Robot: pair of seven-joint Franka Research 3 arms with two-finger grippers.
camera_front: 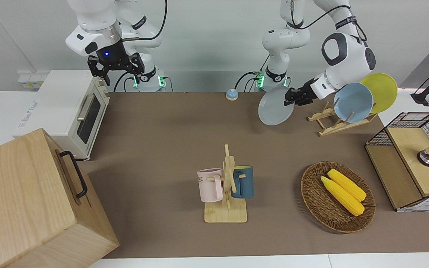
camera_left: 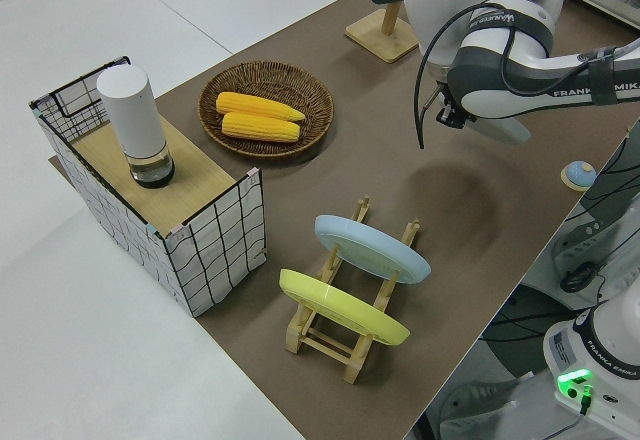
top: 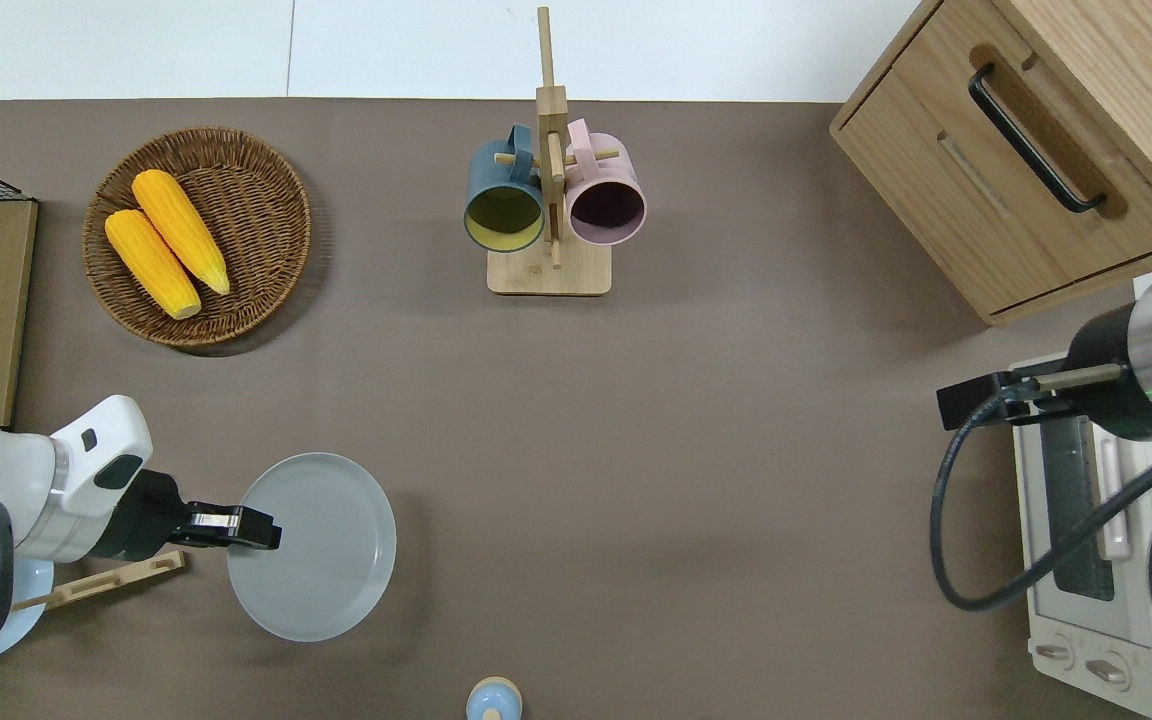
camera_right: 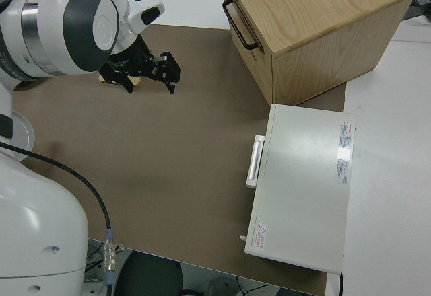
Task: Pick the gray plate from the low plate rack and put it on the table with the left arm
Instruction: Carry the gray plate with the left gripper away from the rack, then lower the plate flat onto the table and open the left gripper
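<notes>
Front view: the left gripper (camera_front: 292, 97) is clamped on the rim of the gray plate (camera_front: 273, 107), holding it tilted in the air beside the rack (camera_front: 333, 121), which holds a blue plate (camera_front: 353, 102) and a yellow plate (camera_front: 383, 89).

Overhead view: the plate (top: 321, 545) hangs over bare table (top: 636, 450), clear of the rack (top: 101, 580).

The right arm is parked, its fingers apart.

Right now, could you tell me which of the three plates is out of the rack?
The gray plate: the left pincer holds it by its rim over the table, while the sky-blue plate and yellow plate stand in the low plate rack.
</notes>
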